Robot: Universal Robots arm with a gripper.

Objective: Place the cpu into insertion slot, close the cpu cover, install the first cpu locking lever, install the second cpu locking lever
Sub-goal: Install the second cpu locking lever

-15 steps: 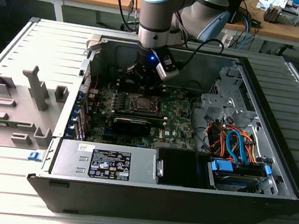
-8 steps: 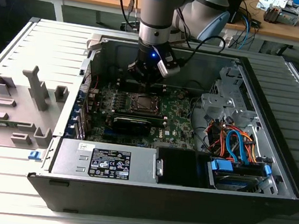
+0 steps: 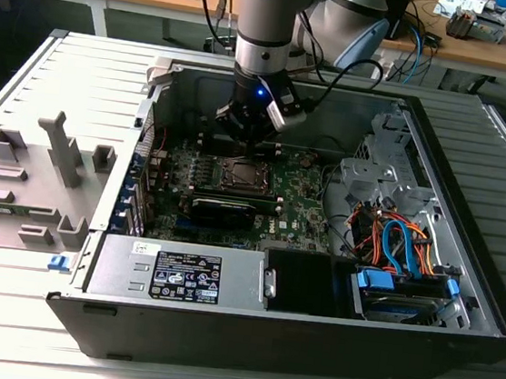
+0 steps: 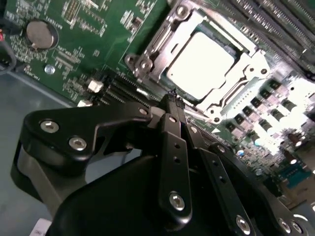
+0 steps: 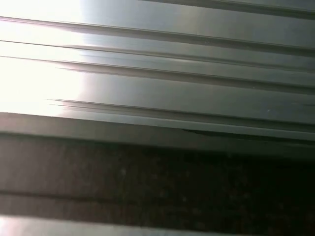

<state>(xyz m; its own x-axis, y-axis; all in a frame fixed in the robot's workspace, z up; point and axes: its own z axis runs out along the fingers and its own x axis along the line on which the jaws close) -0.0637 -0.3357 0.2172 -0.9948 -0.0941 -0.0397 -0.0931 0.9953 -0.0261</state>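
The cpu (image 4: 199,66), a flat square chip with a bright silver top, lies in the insertion slot (image 3: 244,176) on the green motherboard. The cpu cover (image 4: 162,54), a thin silvery frame, lies flat around the chip, whose top shows through its window. My gripper (image 3: 246,134) hangs low over the far edge of the socket in the exterior view. In the second wrist view its black fingers (image 4: 173,128) are pressed together, and the gripper (image 4: 172,97) stands shut just short of the socket's edge with nothing in it. A thin metal rod (image 4: 146,93) runs along that edge; I cannot tell whether it is latched.
Long black memory slots (image 4: 275,19) flank the socket, and a coin battery (image 4: 39,33) sits on the board. A power supply (image 3: 179,273) and a drive cage with coloured cables (image 3: 401,252) fill the case's near side. A grey fixture tray (image 3: 25,182) lies at the exterior view's left. A ribbed grey panel (image 5: 157,73) shows in the first wrist view.
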